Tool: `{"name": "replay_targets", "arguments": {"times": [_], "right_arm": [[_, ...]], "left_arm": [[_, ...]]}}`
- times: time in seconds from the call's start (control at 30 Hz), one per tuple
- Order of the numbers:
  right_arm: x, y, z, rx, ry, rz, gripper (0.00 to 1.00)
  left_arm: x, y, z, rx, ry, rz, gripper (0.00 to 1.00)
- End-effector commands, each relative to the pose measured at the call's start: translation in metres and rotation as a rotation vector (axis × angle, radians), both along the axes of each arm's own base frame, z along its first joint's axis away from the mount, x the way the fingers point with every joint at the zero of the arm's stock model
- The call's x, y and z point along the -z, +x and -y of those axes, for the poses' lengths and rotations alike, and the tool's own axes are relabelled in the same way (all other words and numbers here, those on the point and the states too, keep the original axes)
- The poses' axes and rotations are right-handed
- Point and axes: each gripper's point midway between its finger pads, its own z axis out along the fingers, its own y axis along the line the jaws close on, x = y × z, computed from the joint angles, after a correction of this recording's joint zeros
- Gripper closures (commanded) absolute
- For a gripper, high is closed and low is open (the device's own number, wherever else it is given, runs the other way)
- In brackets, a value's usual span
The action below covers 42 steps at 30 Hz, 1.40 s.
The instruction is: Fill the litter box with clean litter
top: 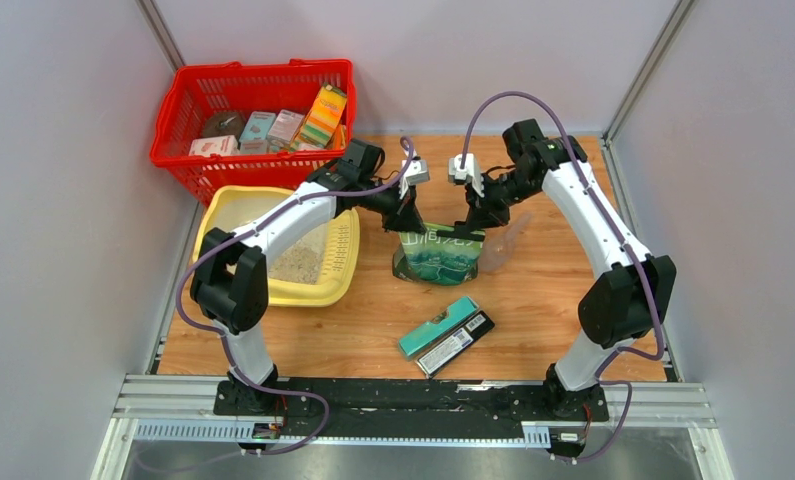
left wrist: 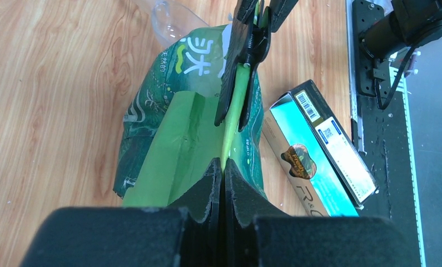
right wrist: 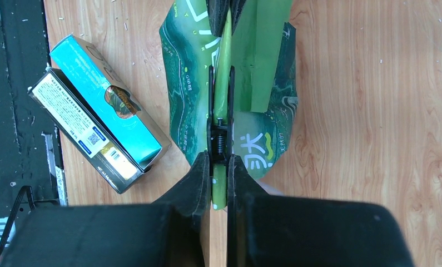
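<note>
The pale-yellow litter box [top: 343,255] sits at the left of the table, with a patch of beige clean litter [top: 298,263] in it, partly hidden by my left arm. A green printed bag [top: 439,255] stands at the middle. Its folded top edge carries a long black clip [right wrist: 219,111], also seen in the left wrist view [left wrist: 238,83]. My left gripper [left wrist: 222,164] is shut on the bag's top edge [left wrist: 229,139] and also shows in the top view [top: 406,215]. My right gripper [right wrist: 219,158] is shut on the clip's spring end, over the same edge, opposite the left one [top: 475,215].
A red mesh basket [top: 188,105] with packets stands behind the litter box. A translucent scoop [top: 510,235] lies just right of the bag. A teal box [top: 438,325] and a black box [top: 458,342] lie side by side in front of the bag.
</note>
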Motion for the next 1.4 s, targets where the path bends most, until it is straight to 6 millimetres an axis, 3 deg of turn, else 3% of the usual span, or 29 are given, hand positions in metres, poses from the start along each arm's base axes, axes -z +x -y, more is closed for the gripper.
{"name": "replay_targets", "arguments": {"times": [0.0, 0.43, 0.73, 0.87, 0.97, 1.0, 1.1, 1.2, 1.23, 1.3, 1.33, 1.37], "right_arm": [[0.023, -0.050, 0.004, 0.008, -0.070, -0.269, 1.00], [0.034, -0.045, 0.006, 0.034, -0.096, -0.246, 0.94], [0.012, -0.033, 0.004, 0.069, -0.082, -0.165, 0.78], [0.000, -0.023, 0.006, 0.111, -0.092, -0.115, 0.51], [-0.014, -0.016, 0.009, 0.165, -0.091, -0.070, 0.42], [-0.019, -0.016, 0.009, 0.182, -0.088, -0.065, 0.40], [-0.034, -0.010, 0.011, 0.226, -0.074, -0.013, 0.35], [-0.053, 0.000, 0.017, 0.338, -0.066, 0.033, 0.26], [-0.056, 0.003, 0.023, 0.409, -0.083, 0.032, 0.12], [-0.065, 0.004, 0.029, 0.463, -0.087, 0.061, 0.00], [-0.065, 0.007, 0.035, 0.500, -0.112, 0.077, 0.00], [-0.064, 0.009, 0.038, 0.561, -0.109, 0.064, 0.00]], "left_arm": [[-0.024, -0.003, -0.006, -0.005, -0.033, 0.043, 0.96], [-0.027, -0.003, -0.008, -0.011, -0.018, 0.040, 0.92], [-0.036, 0.002, -0.016, 0.003, 0.016, 0.085, 0.80], [-0.044, 0.005, -0.016, -0.006, 0.012, 0.113, 0.66], [-0.055, 0.009, -0.018, -0.018, 0.001, 0.142, 0.57], [-0.058, 0.012, -0.020, -0.027, 0.000, 0.153, 0.44], [-0.068, 0.019, -0.030, -0.067, 0.003, 0.177, 0.31], [-0.081, 0.028, -0.047, -0.159, 0.020, 0.205, 0.29], [-0.093, 0.025, -0.054, -0.190, 0.014, 0.228, 0.28], [-0.094, 0.029, -0.069, -0.275, 0.056, 0.245, 0.28], [-0.106, 0.024, -0.077, -0.304, 0.055, 0.282, 0.27], [-0.099, 0.021, -0.084, -0.323, 0.080, 0.286, 0.28]]}}
